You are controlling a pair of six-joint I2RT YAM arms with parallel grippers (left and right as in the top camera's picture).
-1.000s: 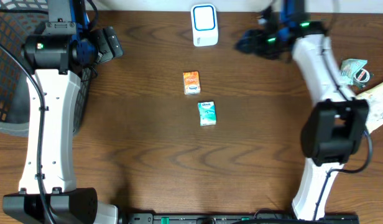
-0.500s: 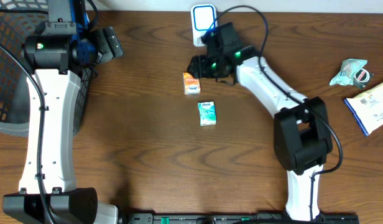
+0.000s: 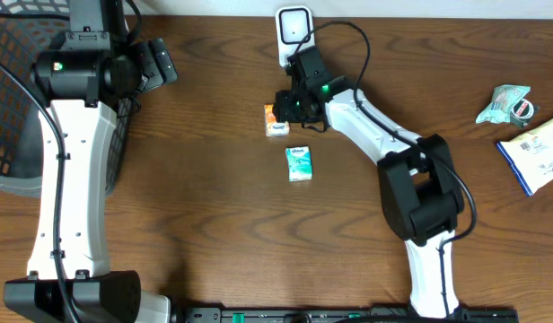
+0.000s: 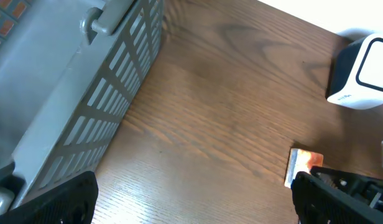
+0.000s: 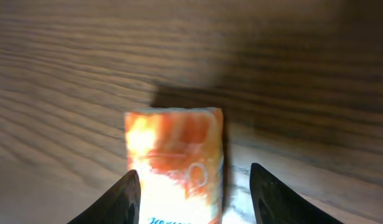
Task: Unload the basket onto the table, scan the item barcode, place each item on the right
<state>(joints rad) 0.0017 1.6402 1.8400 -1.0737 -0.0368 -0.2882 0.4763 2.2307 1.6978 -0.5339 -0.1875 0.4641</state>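
Note:
A small orange box (image 3: 276,120) lies flat on the wooden table, below the white barcode scanner (image 3: 294,36). My right gripper (image 3: 284,108) is lowered over it. In the right wrist view the orange box (image 5: 176,162) sits between the two fingers. The left finger (image 5: 126,199) is at its edge, and the right finger (image 5: 272,196) stands apart with bare table between. The jaws are open around it. My left gripper (image 3: 162,65) hovers wide open at the back left, empty (image 4: 194,202). Its view shows the box (image 4: 302,164) and scanner (image 4: 362,71).
A teal box (image 3: 299,164) lies just in front of the orange one. A dark mesh basket (image 3: 7,108) stands at the left edge, its wall (image 4: 73,81) close to the left gripper. A green packet (image 3: 505,100) and a white-blue packet (image 3: 537,148) lie at the far right.
My right arm has swung from the back right across to the orange box and come down over it, its jaws narrowing. The left arm has stayed still.

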